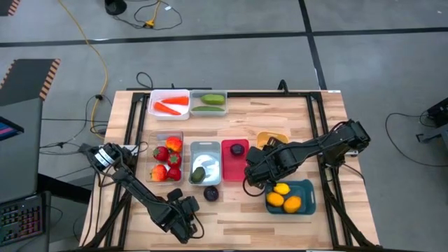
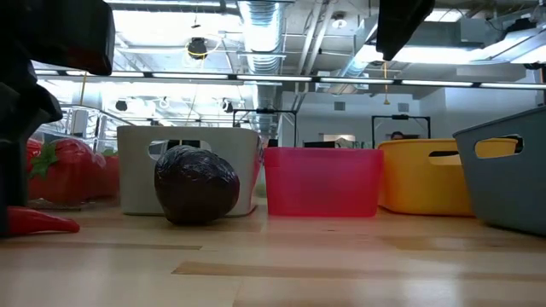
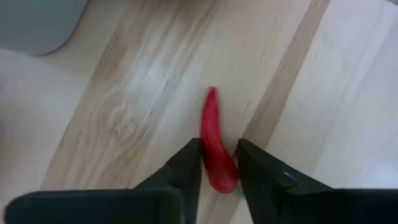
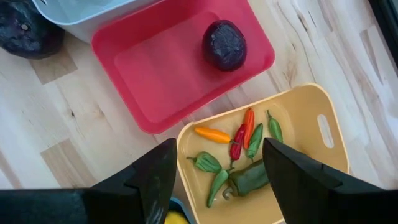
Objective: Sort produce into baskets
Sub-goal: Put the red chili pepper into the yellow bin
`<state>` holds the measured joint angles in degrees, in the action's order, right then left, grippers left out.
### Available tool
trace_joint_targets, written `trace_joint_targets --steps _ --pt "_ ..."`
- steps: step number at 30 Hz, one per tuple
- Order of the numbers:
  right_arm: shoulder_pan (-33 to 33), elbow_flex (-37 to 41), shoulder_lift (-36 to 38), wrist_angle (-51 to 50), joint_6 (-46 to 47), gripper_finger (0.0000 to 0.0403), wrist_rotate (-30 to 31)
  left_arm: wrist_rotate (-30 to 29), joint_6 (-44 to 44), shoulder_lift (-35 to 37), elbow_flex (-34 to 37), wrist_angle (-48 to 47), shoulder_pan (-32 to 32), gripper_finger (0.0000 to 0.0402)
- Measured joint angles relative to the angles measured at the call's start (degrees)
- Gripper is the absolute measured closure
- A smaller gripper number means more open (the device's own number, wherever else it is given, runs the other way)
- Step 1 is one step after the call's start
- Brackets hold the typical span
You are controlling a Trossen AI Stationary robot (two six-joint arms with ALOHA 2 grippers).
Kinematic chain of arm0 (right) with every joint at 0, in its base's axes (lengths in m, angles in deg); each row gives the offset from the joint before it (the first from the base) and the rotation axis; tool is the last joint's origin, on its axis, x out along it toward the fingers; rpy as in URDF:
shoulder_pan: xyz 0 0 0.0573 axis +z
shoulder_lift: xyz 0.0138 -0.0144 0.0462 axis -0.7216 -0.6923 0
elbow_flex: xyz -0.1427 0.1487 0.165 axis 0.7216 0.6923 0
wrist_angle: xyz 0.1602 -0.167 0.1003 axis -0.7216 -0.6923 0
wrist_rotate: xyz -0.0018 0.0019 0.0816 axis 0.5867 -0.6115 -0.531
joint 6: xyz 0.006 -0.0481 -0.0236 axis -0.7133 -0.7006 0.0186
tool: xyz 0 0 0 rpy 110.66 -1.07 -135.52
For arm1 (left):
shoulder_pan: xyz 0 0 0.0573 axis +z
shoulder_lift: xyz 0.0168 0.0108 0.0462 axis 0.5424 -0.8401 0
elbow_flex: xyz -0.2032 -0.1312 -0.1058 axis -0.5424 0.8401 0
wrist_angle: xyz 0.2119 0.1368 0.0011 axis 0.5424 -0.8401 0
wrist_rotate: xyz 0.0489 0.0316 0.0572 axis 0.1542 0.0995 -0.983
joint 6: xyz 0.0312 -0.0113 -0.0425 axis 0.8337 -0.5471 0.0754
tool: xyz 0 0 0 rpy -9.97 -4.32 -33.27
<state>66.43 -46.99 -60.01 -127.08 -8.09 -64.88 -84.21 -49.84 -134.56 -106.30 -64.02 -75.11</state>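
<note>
plum (image 4: 224, 45) in bin (image 4: 155, 81), chilies (image 4: 242, 140) in neighbouring bin (image 4: 311, 118)

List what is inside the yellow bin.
In the yellow bin: small chilies in red, orange and green, and a green pepper. The right tool covers the near corners.

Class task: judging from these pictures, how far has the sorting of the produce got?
Mostly done: carrots, strawberries, lemons and chilies already sit in baskets. In hand: the left gripper is around a red chili on the table. Left: a purple plum beside the silver-grey basket. The right gripper hovers open.
</note>
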Motion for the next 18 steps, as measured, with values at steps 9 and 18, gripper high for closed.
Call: trace_joint_targets --steps 9,18 --pt "0.0 0.0 0.0 -0.3 -1.2 0.0138 -0.8 0.2 1.4 -0.2 -1.0 -0.2 0.1 0.0374" --pt "1.5 0.0 3.7 -4.4 -2.5 0.0138 -1.4 2.8 12.9 0.7 -6.8 -1.0 3.8 0.0373"
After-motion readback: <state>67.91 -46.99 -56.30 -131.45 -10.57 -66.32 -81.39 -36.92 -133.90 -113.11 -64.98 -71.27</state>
